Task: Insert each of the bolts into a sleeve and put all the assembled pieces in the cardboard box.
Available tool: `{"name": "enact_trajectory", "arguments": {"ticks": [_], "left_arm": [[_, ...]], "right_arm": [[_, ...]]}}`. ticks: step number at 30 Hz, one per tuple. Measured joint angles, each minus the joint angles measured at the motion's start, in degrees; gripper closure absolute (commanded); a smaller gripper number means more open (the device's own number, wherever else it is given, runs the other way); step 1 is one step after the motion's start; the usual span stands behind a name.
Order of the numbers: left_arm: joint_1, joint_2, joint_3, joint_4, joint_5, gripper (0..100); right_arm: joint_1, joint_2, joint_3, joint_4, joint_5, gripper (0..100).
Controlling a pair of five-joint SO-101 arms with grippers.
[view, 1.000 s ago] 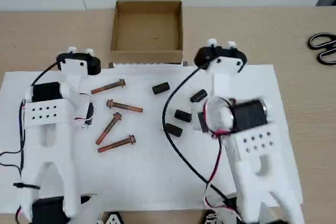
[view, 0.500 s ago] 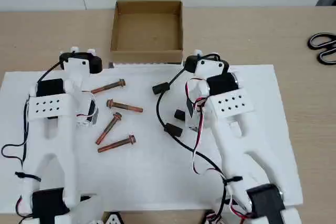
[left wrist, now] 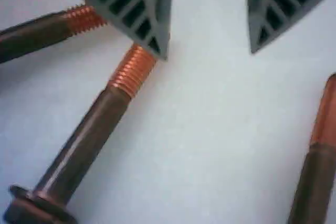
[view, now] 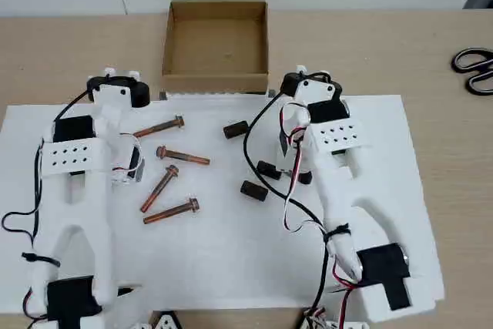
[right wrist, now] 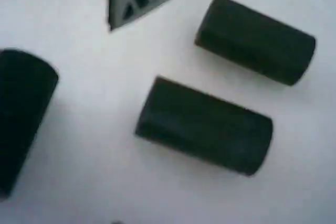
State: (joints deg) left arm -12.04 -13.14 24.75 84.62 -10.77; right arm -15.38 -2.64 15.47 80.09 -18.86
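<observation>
1. My right arm (view: pixel 331 140) has swung down over the sleeves (right wrist: pixel 205 124); the left arm (view: pixel 77 159) has barely shifted.
2. The left gripper (left wrist: pixel 207 45) is open, with one fingertip at a bolt's (left wrist: pixel 89 140) threaded end and other bolts on either side.
3. I cannot tell the right gripper's (view: pixel 295 161) state; three sleeves lie just under it.
4. The box (view: pixel 216 82) sits beyond both grippers, well apart.

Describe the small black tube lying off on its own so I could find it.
Start at the open brown cardboard box beyond the white sheet. Just before it, on the sheet, lies a short black cylindrical sleeve. It is the one nearest the box, apart from the other black sleeves beside the right arm.
</observation>
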Motion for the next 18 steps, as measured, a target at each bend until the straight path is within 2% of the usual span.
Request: {"name": "enact_trajectory", "arguments": {"ticks": [11, 18], "left_arm": [[0.0, 0.0, 0.0, 0.0, 0.0, 90], [0.0, 0.0, 0.0, 0.0, 0.0, 90]], "right_arm": [[0.2, 7.0, 0.0, -6.4, 0.0, 83.2], [4.1, 8.8, -0.2, -8.2, 0.0, 83.3]]}}
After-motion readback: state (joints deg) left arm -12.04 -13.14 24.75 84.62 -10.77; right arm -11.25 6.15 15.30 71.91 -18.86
